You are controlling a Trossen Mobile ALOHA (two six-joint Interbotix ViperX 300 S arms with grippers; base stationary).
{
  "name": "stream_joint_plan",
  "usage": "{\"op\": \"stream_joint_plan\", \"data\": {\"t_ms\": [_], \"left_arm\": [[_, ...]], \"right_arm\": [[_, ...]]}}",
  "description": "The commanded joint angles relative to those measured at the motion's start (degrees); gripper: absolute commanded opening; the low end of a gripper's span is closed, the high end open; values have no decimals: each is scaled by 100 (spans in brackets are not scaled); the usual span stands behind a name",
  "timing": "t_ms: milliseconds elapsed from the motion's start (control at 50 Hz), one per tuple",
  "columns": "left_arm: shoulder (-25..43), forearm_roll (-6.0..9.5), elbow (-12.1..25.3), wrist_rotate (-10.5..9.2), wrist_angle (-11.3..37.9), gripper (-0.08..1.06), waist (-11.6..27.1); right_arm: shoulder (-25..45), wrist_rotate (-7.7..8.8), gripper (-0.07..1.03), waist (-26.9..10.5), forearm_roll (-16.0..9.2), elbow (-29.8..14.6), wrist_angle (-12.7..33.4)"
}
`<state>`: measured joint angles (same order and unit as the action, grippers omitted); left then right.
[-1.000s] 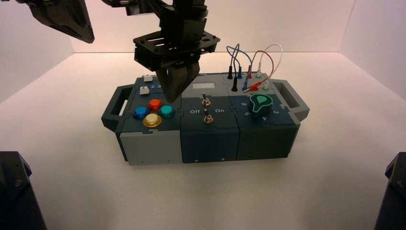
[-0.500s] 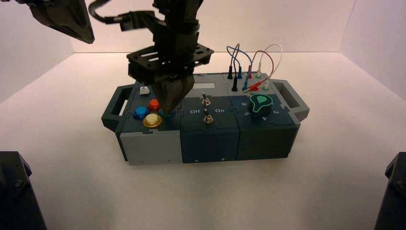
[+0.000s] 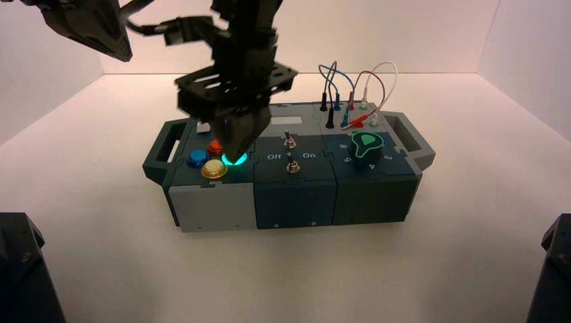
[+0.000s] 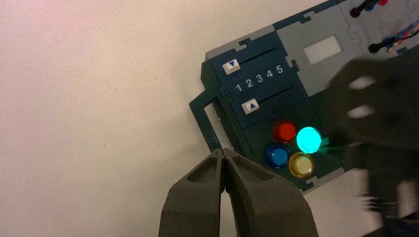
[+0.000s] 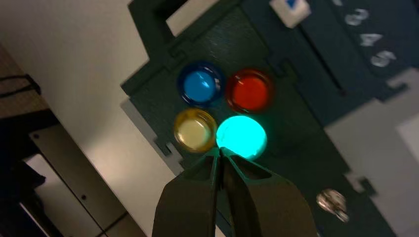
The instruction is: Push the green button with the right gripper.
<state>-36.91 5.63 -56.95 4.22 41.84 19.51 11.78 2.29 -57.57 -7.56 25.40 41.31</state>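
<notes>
Green button [image 5: 241, 136] sat at the front left of the box [image 3: 222, 202], a round dome facing up with no long axis, lit bright teal. Yellow [image 5: 194, 130], blue [image 5: 201, 85] and red [image 5: 249, 91] buttons crowded beside it. The right gripper [image 5: 220, 149], fingers together, pointed down with its tip seemingly touching the dome's edge. Farther back, the left gripper [image 4: 225, 154] hung closed, off the box's left end.

High view overlooks box [image 3: 289, 182] — wrists closer.
</notes>
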Motion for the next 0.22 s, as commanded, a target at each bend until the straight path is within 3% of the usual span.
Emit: {"op": "stream_joint_plan", "data": {"t_ms": [20,220], "left_arm": [[0,-18,62,0,-53,-3,18],[123,-18,79,9,-53,-3,9]], "right_arm": [[-633,-70,-2,105,176,-9,123],[-1046,-88,-2,176,176,211,176]]}}
